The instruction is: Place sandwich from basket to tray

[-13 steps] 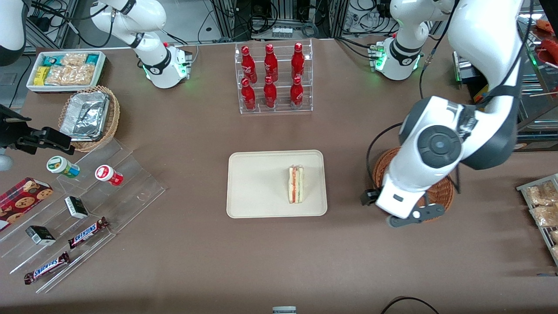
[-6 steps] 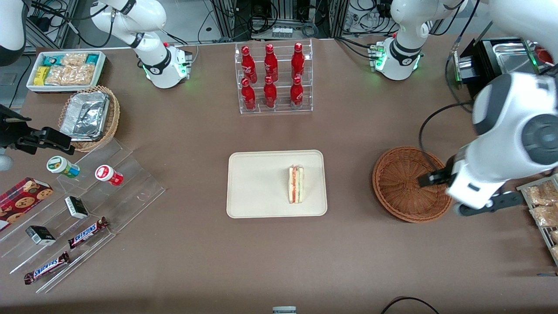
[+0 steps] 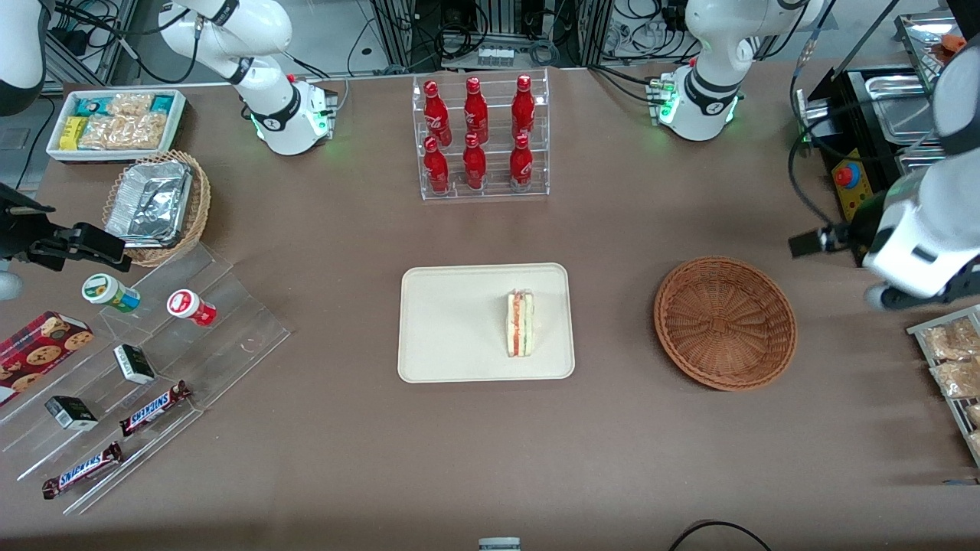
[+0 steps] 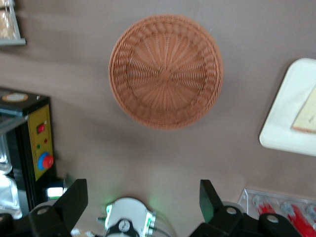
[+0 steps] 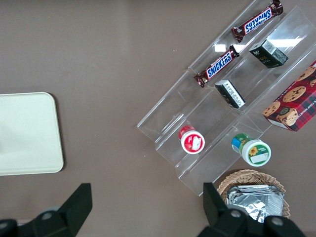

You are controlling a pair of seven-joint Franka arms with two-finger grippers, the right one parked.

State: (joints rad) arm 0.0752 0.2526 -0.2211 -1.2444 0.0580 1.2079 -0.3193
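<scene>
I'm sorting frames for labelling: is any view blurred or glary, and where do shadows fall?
Front view: sharp and evenly lit, with soft shadows beside the tray and the empty basket; the sandwich reads clearly. Left wrist view: motion-smeared, the basket's weave soft; the gripper hangs open high above the table. Right wrist view: small glare patches on the clear plastic rack.

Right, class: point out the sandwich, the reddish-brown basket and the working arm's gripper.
sandwich (image 3: 520,322): front view, on its filling edge.
basket (image 4: 166,72): left wrist view, centre of its woven floor.
gripper (image 4: 143,200): left wrist view, midway between its open fingertips, high above the table.
</scene>
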